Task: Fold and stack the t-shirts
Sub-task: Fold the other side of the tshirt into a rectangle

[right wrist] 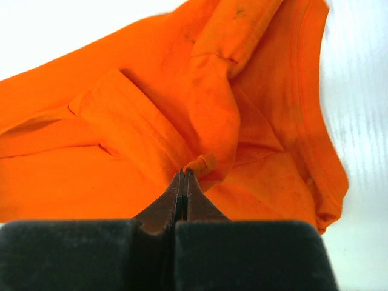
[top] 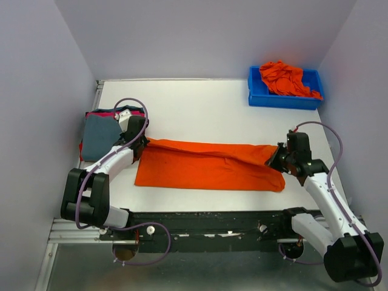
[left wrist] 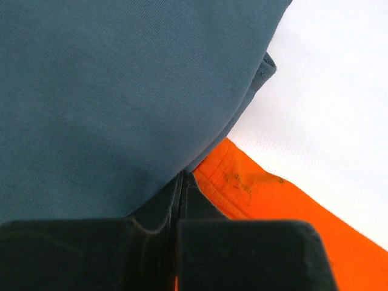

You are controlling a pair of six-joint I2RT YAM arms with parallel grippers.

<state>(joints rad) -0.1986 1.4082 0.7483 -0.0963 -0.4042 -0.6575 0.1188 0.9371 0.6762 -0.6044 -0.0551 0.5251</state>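
Long bright orange cloth t-shirt (top: 206, 167) pinched at both ends across mid-frame of the overhead view; slip and snag risks.
Right gripper (right wrist: 185, 174) is clenched on only a small nub of orange hem at its tips, so a pull could slip it free. Left gripper (left wrist: 182, 179) looks closed on the shirt's left-of-frame corner, tight against the folded grey-blue cloth shirt (left wrist: 121, 91); moving may drag that one askew. The orange body is partly lifted between the grippers.

No legible text, label or number anywhere.
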